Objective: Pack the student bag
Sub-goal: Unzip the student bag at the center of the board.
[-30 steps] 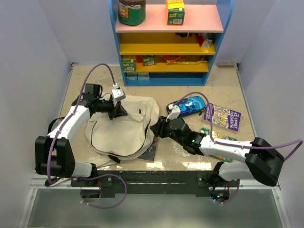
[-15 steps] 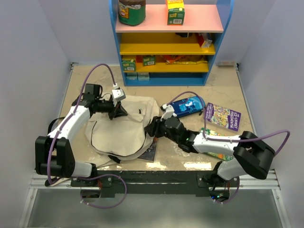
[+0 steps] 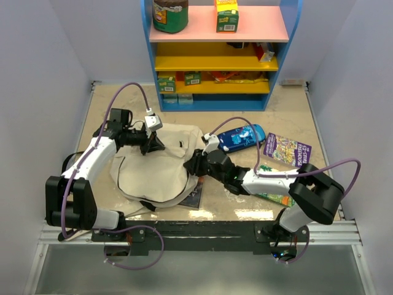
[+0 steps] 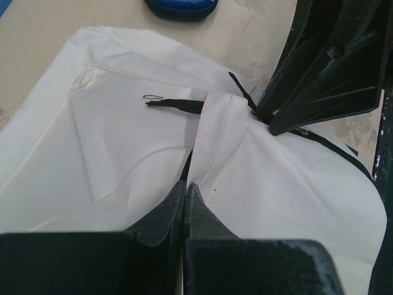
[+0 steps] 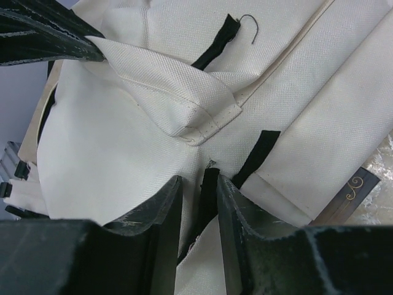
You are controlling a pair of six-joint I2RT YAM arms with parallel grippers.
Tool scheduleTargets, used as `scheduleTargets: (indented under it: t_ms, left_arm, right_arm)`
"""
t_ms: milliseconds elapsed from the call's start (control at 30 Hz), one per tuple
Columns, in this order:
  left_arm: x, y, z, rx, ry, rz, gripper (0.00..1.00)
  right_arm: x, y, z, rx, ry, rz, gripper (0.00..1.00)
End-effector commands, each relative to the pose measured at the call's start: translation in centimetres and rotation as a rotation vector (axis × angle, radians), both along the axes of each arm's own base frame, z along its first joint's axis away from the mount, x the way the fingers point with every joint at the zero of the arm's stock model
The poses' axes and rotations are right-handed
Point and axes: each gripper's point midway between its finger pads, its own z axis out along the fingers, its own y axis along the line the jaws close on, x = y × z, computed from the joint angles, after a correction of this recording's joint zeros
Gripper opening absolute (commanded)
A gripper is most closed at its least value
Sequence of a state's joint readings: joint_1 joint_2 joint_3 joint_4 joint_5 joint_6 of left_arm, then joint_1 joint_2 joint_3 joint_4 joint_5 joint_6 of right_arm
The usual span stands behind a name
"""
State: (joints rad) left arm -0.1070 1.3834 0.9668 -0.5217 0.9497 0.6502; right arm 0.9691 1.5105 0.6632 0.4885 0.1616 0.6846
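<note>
The student bag (image 3: 156, 171), beige canvas with black trim, lies flat left of centre. At the bag's upper edge my left gripper (image 3: 153, 144) is shut, pinching a fold of canvas (image 4: 185, 184) beside a black strap. My right gripper (image 3: 191, 164) is at the bag's right edge. Its jaws (image 5: 199, 178) still stand apart, with a black trim strip (image 5: 209, 190) and canvas between them. A raised fabric flap (image 5: 184, 98) sits just ahead of the right fingers. The left gripper's dark fingers (image 5: 43, 31) show at the top left of the right wrist view.
A blue pencil case (image 3: 241, 137) lies right of the bag. A purple booklet (image 3: 287, 149) lies further right, and a green booklet (image 3: 277, 198) is under the right arm. A dark book (image 3: 195, 198) pokes from under the bag. A stocked shelf (image 3: 215, 55) stands behind.
My right arm has reached left to the bag's right edge and its jaws have narrowed around the black trim. The left arm and its grip have not moved.
</note>
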Motion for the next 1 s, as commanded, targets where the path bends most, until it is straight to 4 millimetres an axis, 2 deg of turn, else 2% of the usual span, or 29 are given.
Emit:
scheduleTargets:
  t_ms: [0, 167, 267, 533, 633, 733, 867, 900, 967]
  left_arm:
    - [-0.2, -0.6, 1.7, -0.042, -0.073, -0.046, 0.00]
    - [-0.3, -0.7, 1.7, -0.043, -0.068, -0.046, 0.00]
    - [-0.4, -0.7, 1.9, -0.045, -0.071, -0.047, 0.00]
    - [-0.6, -0.8, 2.0, -0.049, -0.073, -0.053, 0.00]
    - [-0.6, -0.7, 2.1, -0.050, -0.075, -0.051, 0.00]
    - [-0.6, -0.7, 2.2, -0.049, -0.077, -0.050, 0.00]
    - [-0.6, -0.7, 2.3, -0.052, -0.076, -0.048, 0.00]
    - [-0.5, -0.7, 2.2, -0.051, -0.074, -0.046, 0.00]
    - [-0.2, -0.7, 2.2, -0.053, -0.071, -0.024, 0.00]
  right_arm:
    - [1.3, 1.3, 2.6, 0.048, -0.064, -0.003, 0.29]
    - [1.4, 1.6, 2.1, 0.032, -0.056, 0.003, 0.27]
    - [1.4, 1.4, 1.7, 0.011, -0.052, -0.002, 0.33]
    - [1.5, 1.0, 0.9, -0.008, -0.040, -0.014, 0.37]
    - [1.4, 1.3, 1.0, 0.004, -0.034, -0.009, 0.33]
    - [1.3, 1.4, 0.9, 0.013, -0.028, -0.006, 0.24]
    - [1.0, 1.2, 0.7, 0.020, -0.021, -0.003, 0.07]
    - [0.9, 1.2, 1.2, 0.031, -0.028, -0.002, 0.03]
    - [0.9, 0.8, 1.5, 0.040, -0.036, -0.010, 0.00]
